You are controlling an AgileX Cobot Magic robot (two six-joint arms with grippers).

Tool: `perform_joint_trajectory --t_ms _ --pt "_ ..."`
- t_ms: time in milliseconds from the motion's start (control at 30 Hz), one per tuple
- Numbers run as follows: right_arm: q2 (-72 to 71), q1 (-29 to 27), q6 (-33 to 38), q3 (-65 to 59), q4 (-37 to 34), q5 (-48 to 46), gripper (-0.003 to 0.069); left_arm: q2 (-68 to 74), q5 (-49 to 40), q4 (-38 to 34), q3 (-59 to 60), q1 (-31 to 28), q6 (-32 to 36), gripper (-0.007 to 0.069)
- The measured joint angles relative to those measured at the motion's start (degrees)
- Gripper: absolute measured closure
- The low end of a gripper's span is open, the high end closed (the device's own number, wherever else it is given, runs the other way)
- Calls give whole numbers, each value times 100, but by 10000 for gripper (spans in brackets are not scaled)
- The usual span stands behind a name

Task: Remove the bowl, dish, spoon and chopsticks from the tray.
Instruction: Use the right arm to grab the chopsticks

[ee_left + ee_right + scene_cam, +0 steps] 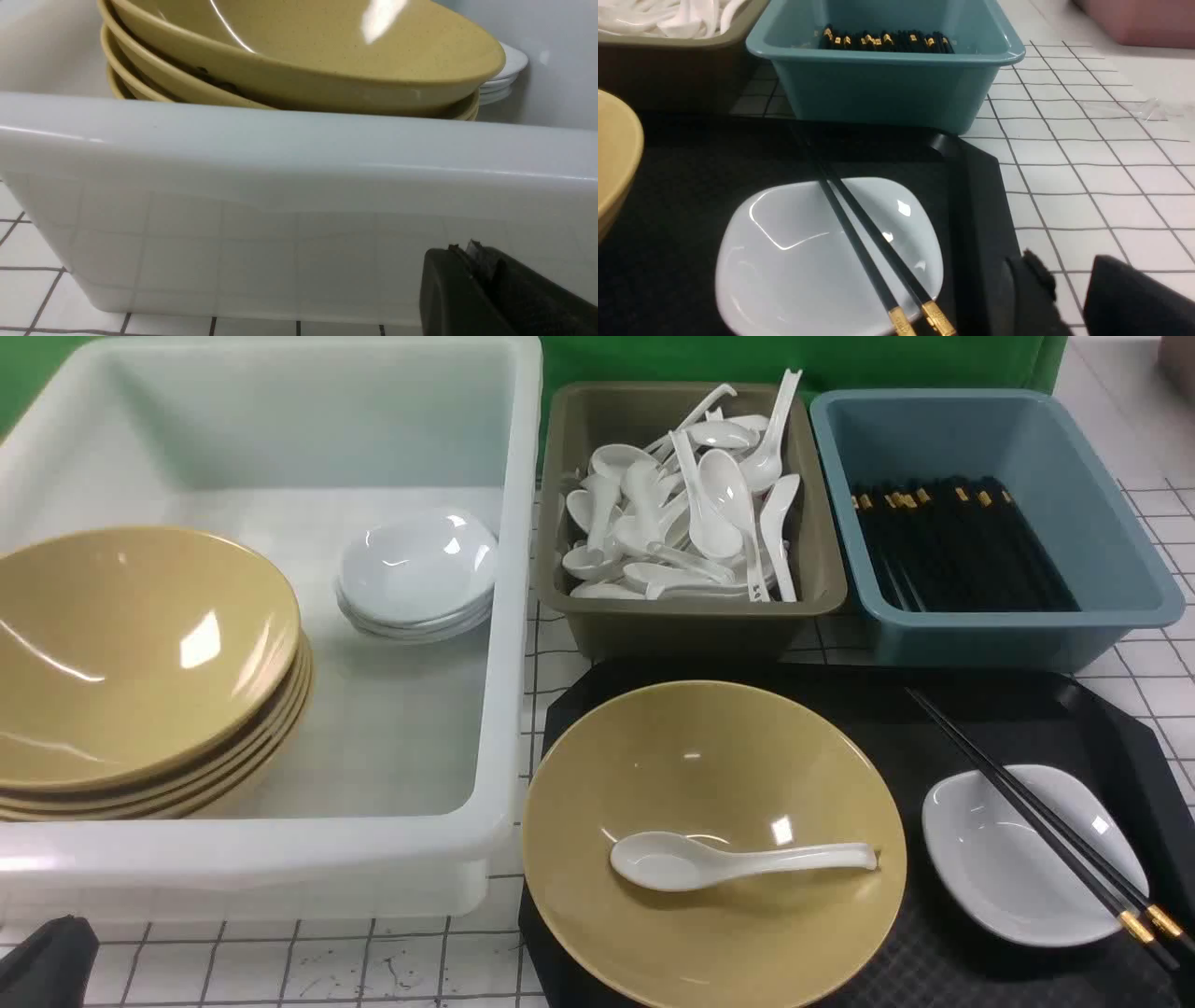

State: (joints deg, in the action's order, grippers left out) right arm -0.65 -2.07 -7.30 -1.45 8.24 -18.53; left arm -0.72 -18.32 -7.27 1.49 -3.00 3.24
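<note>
The black tray (1027,709) lies at the front right. On it sits the yellow bowl (747,943) with the white spoon (738,861) lying inside. To its right is the white dish (1008,877), and the black chopsticks (1036,821) lie across it, gold ends toward me. In the right wrist view the dish (794,261) and chopsticks (868,242) are close. My right gripper (1066,268) is open and empty over the tiles just outside the tray rim (976,196). My left gripper (467,249) is shut and empty, low in front of the white tub (299,186).
The white tub (509,616) at left holds a stack of yellow bowls (140,653) and a stack of white dishes (415,569). An olive bin (691,630) of spoons and a blue bin (999,635) of chopsticks stand behind the tray.
</note>
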Motion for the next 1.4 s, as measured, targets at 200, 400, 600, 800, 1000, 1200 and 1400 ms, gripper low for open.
perform_joint_trajectory --t_ms 200,400,600,800,1000,1200,1400 --pt "0 0 0 0 0 0 421 0 0 0 0 0 0 636" --pt "0 0 0 0 0 0 421 0 0 0 0 0 0 636" --pt "0 0 0 0 0 0 421 0 0 0 0 0 0 636" --pt "0 0 0 0 0 0 421 0 0 0 0 0 0 636" --pt "0 0 0 0 0 0 421 0 0 0 0 0 0 636" --pt "0 0 55 0 11 0 421 0 0 0 0 0 0 636" --pt "0 0 515 0 38 0 421 0 0 0 0 0 0 636"
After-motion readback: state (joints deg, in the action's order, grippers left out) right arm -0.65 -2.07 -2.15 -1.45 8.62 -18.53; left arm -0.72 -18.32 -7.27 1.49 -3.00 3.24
